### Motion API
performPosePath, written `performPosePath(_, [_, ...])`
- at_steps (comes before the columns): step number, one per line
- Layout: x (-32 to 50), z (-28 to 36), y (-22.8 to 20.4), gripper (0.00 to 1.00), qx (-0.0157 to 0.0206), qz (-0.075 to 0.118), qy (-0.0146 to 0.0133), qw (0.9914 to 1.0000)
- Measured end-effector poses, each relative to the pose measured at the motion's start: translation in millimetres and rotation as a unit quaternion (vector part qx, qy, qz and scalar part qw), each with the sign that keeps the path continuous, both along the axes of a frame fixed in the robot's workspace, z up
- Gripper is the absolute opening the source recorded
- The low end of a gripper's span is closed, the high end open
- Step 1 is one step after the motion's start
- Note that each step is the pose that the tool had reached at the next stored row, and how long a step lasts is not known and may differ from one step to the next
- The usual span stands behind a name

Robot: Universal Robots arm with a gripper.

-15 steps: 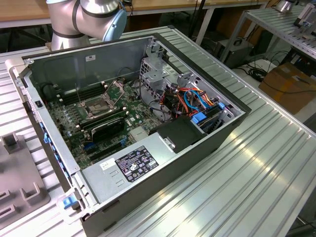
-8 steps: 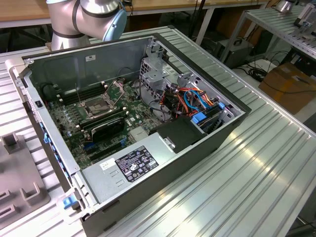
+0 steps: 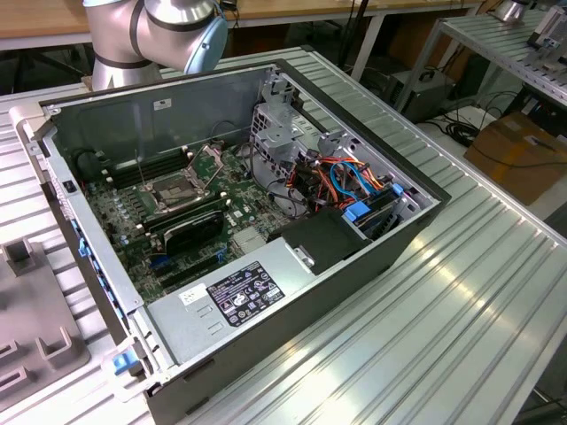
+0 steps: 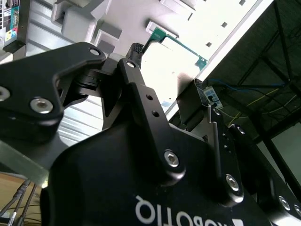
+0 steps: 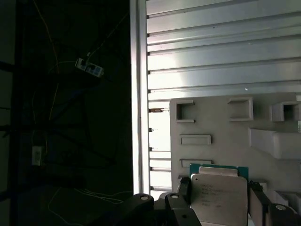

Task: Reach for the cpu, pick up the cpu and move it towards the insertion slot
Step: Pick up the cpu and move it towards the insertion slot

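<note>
One chip (image 5: 218,200): pale silvery face on a green board, set between the two dark fingers (image 5: 184,192) of the hand (image 5: 220,190), one finger against each side edge. Hand judged closed on the chip.

Directly behind the chip in the first wrist view: a grey moulded tray (image 5: 221,117) with several small pockets and raised blocks. Chip close over that tray; touching it or lifted clear, not to be told.

Same tray (image 3: 35,301) at the exterior view's left edge, lying on the ribbed metal desk (image 3: 461,292).

One open computer case (image 3: 292,341) in the middle of the desk, just to the exterior view's right of the tray.

One socket (image 3: 174,189) inside the case, toward the far left part of the board: square, bright metal frame, dark centre, apparently bare. Hinged plate (image 3: 209,160) tipped up at the socket's far right side, so judged open to receive.

One arm (image 3: 155,31), grey and silver joints, at the far edge of the exterior view, above the far wall of the case.

Progress, as judged:
- Reach: finished.
- Grip on the chip: apparently made.
- Carry toward the socket: hardly begun, with the chip by the tray and well apart from the socket.
- Left of the task: essentially the whole move from tray side to socket, over the left wall of the case.
</note>
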State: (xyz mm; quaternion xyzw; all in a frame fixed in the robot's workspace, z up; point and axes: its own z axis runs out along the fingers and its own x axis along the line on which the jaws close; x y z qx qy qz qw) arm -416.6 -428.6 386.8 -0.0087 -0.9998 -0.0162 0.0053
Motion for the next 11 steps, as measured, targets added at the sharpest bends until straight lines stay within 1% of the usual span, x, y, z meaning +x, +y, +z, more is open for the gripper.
performPosePath(2, [-0.1,2.4,0.1,0.55,-0.0003,0.000,-0.0001,1.00000])
performPosePath(5, [2.4,2.5,0.1,0.55,-0.0004,0.000,0.0000,1.00000])
performPosePath(8, [7.7,2.5,0.1,0.55,-0.0003,0.000,-0.0001,1.00000])
performPosePath(9, [12.6,2.4,0.1,0.55,-0.0003,0.000,-0.0001,1.00000])
performPosePath(11, [16.7,2.3,0.1,0.55,-0.0004,0.000,0.0000,1.00000])
